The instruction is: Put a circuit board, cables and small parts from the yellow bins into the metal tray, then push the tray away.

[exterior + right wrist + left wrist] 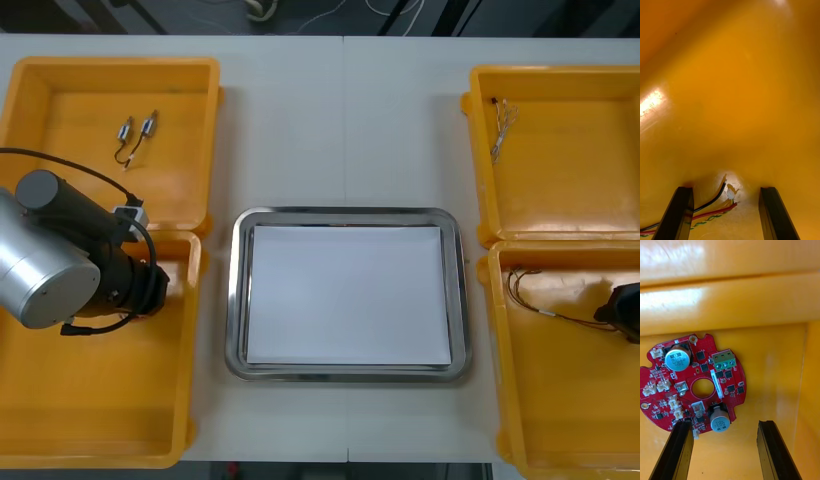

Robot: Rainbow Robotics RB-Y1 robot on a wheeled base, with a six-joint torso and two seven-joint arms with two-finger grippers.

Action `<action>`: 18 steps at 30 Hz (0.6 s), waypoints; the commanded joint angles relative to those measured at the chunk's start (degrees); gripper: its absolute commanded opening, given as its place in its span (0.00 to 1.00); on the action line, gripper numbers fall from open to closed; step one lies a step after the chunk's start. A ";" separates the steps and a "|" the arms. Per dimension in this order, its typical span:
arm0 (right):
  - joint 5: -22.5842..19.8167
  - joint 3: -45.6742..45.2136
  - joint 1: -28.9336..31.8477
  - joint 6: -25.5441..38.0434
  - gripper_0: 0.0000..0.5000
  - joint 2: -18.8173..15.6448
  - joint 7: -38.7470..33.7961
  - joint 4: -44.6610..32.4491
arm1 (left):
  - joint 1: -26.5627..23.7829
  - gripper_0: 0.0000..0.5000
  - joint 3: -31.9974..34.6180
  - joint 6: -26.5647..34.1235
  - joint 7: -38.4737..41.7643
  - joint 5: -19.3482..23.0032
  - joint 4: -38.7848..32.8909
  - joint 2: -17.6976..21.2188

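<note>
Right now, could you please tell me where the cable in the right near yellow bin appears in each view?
Front view: the cable lies in the right near yellow bin, near its far wall.
Right wrist view: its red and black ends lie between the right pincer's open fingers.
Left wrist view: the left pincer's bin, holding a red circuit board.
Shared landmark: the right near bin's floor.

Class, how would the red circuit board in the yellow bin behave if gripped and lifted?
Probably stiff: the circuit board lies flat by the open left gripper. Likely fragile: tall cylinders and connectors stick up. Probably light: it looks thin.
</note>
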 commanded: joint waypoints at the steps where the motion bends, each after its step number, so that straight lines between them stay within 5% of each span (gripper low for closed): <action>1: 0.50 0.69 1.02 -1.24 1.00 1.20 -2.30 0.93 | -1.77 1.00 -1.76 -0.60 5.05 -0.95 0.37 -0.89; 10: 0.50 0.69 1.11 -1.24 1.00 1.46 -2.21 0.93 | -1.68 1.00 -2.81 -2.09 5.41 -1.83 2.04 -0.89; 13: 0.59 0.69 1.11 -1.24 0.24 1.46 -1.95 0.93 | -1.68 1.00 -2.81 -2.27 5.41 -1.91 2.12 -0.89; 14: 0.50 0.69 1.11 -1.24 0.13 1.46 -1.77 0.93 | -1.68 1.00 -2.90 -2.36 5.41 -2.00 2.21 -0.89; 18: 0.50 0.69 1.11 -1.51 0.00 1.46 -1.68 0.93 | -1.68 1.00 -3.60 -2.62 5.49 -2.79 2.39 -0.89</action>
